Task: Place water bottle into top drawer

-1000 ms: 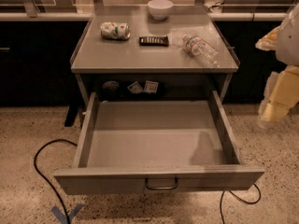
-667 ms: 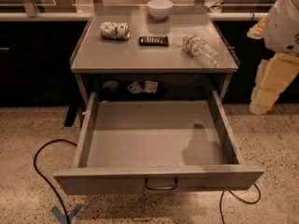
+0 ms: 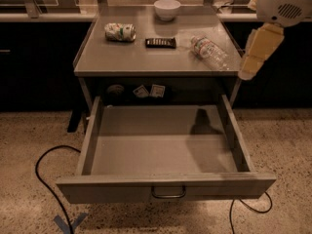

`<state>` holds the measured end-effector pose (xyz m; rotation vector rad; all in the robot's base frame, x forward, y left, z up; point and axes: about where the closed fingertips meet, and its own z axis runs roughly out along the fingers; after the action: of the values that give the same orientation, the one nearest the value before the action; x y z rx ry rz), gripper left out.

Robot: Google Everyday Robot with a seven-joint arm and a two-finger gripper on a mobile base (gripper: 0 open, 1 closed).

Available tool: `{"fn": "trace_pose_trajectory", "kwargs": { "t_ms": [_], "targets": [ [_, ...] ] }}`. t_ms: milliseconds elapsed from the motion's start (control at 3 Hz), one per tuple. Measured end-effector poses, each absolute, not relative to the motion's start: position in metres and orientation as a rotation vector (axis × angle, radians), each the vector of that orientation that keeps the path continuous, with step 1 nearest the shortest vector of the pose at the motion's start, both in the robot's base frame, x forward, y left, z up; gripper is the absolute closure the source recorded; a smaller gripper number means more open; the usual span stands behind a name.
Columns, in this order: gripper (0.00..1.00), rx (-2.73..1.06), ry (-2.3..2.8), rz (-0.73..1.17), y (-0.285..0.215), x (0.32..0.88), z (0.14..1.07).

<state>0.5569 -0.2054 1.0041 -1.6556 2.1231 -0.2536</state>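
Observation:
The water bottle (image 3: 209,51), clear with a white cap and a printed label, lies on its side on the right part of the grey tabletop (image 3: 146,60). The top drawer (image 3: 233,130) is pulled fully out below the tabletop. It is empty, with a curved handle (image 3: 168,193) on its front panel. My gripper (image 3: 246,73) hangs at the end of the cream arm, just off the table's right edge. It is to the right of the bottle, a little in front of it, and apart from it.
On the tabletop lie a crushed white-green can (image 3: 120,31), a flat black object (image 3: 161,42) and a white bowl (image 3: 166,9). Small items (image 3: 148,90) sit in the recess under the top. A black cable (image 3: 41,177) runs across the speckled floor.
My arm has risen and moved left, from beside the drawer's right side up to the table's right edge near the bottle. Its shadow in the drawer has shifted. The bottle has not moved.

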Motion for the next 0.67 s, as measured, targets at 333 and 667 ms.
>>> {"fn": "trace_pose_trajectory", "kwargs": {
  "t_ms": [333,667],
  "targets": [
    [0.0,-1.541,2.126,-0.221,-0.2,0.588,1.004],
    [0.0,-1.412,2.167,-0.132,-0.202,0.609,0.996]
  ]
}}
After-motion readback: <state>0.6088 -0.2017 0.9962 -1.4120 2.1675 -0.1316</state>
